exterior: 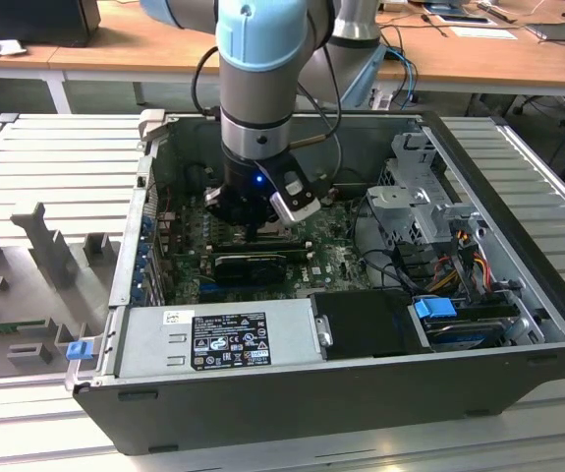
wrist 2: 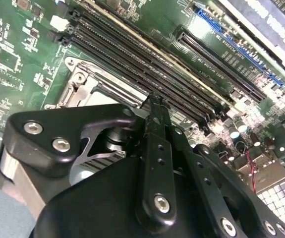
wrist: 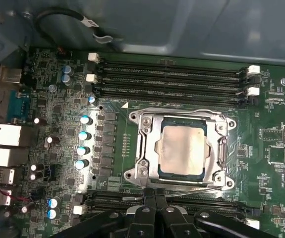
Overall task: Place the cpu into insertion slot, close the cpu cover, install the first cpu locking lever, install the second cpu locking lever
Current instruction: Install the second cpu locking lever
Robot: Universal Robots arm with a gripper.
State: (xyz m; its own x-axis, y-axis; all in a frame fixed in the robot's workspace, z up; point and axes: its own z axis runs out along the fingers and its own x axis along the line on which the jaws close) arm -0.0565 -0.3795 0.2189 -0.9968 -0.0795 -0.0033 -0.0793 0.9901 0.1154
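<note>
Chip seated, cover down; claw clenched at the socket's lower edge on a thin lever; levers unfinished.

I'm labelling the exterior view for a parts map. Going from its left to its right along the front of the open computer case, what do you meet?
Blue clip → grey power supply → black box → blue latch → case's right wall.
</note>
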